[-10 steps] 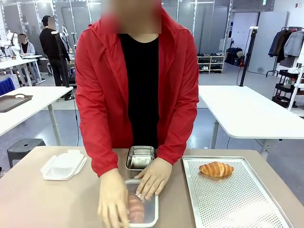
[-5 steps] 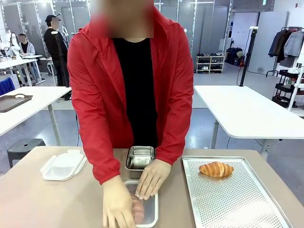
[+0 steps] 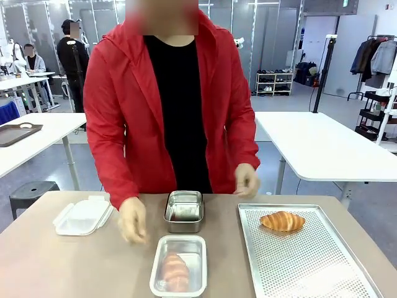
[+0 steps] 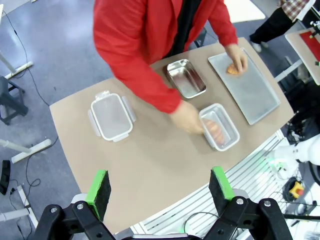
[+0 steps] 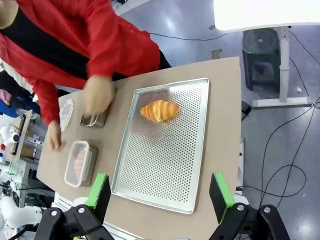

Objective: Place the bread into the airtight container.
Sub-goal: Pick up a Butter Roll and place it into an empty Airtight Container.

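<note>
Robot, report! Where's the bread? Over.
Both open: left gripper, right gripper, high above table. One bread inside clear container; croissant on tray. A person's hand close by.

1. The person wears a red jacket — hooded and open down the front — and we see its long sleeves reach the wrists.
2. Under it we make out a plain black top.
3. On the left gripper we see black angular finger links with round silver screws, each finger tipped by a green pad.
4. The right gripper looks the same to us — black links, silver screws, green pads.
</note>
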